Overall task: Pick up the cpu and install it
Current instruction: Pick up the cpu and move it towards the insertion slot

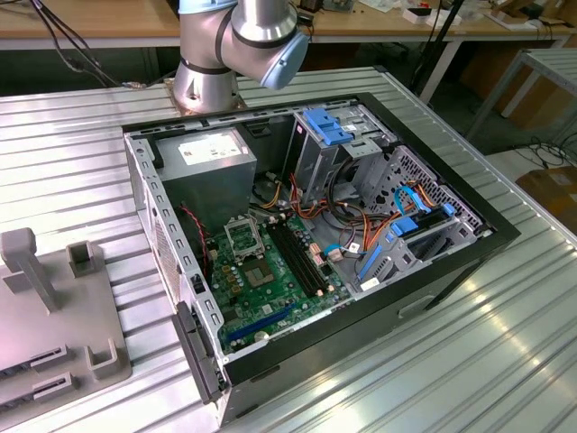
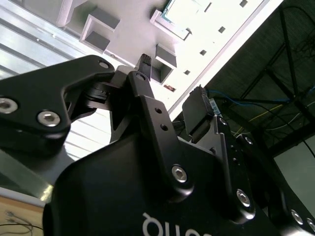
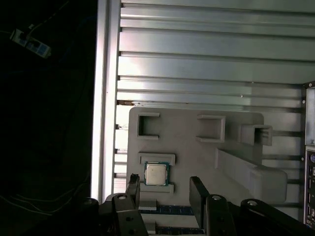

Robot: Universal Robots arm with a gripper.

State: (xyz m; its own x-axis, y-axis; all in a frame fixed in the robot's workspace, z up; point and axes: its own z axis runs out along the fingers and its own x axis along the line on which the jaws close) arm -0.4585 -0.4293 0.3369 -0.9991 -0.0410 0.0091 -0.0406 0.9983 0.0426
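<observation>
Hanging over the grey tray [image 3: 236, 123], the gripper [image 3: 165, 192] has its 2 black fingers [image 3: 198, 194] parted partway with nothing between them. The second wrist view shows the same gripper [image 2: 171, 81], parted and empty.

The cpu [image 3: 156, 173] lies flat, metal face up, in a shallow seat on the tray. It sits between 2 low ridges, close to the tray edge that runs beside the edge of the ribbed metal table [image 3: 206, 59]. It is clear of both fingers and has not been picked up.

In the exterior view the open computer case [image 1: 451, 271] lies on the table. Its green board [image 1: 270, 280] and black-framed socket [image 1: 242, 236] sit well apart from the tray.

I judge the cpu to be light, stiff and very thin, with a slick metal face and a delicate underside. Squeezing across the face would give no hold. The 2 sides not fenced by ridges look like the place to grip, 1 finger on each thin edge. The pinch should be gentle and level, since a tilted chip could slip or snag on a ridge.
</observation>
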